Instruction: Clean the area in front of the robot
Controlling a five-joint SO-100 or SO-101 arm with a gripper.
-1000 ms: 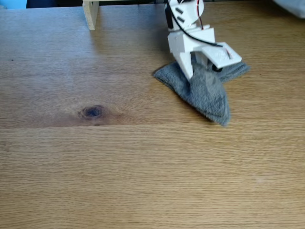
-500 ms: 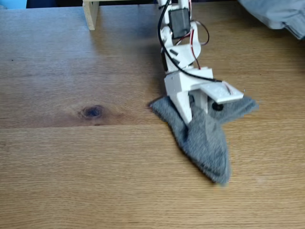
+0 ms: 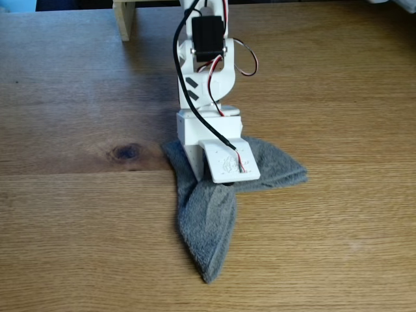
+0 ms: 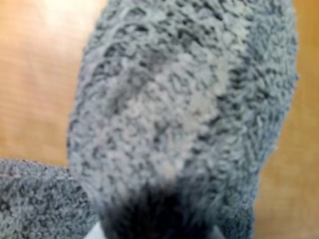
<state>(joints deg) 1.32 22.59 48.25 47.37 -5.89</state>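
The white robot arm (image 3: 201, 84) reaches down from the back of the fixed view onto a grey terry cloth (image 3: 208, 227) that lies on the light-brown wooden tabletop (image 3: 78, 227). My gripper (image 3: 211, 181) presses on the cloth's middle and is shut on it, with the flat camera mount on top. One tail of the cloth runs toward the front, another spreads right. Close up in the wrist view, the cloth (image 4: 184, 109) bunches out from between the jaws over the wood (image 4: 30, 74).
A dark oval knot (image 3: 127, 152) marks the wood left of the cloth. A pale upright wooden post (image 3: 123, 18) stands at the back left. Open tabletop stretches to the left, right and front.
The arm has swept forward and then leftward, dragging the grey cloth from the back right toward the middle of the table. The cloth's tail now points to the front.
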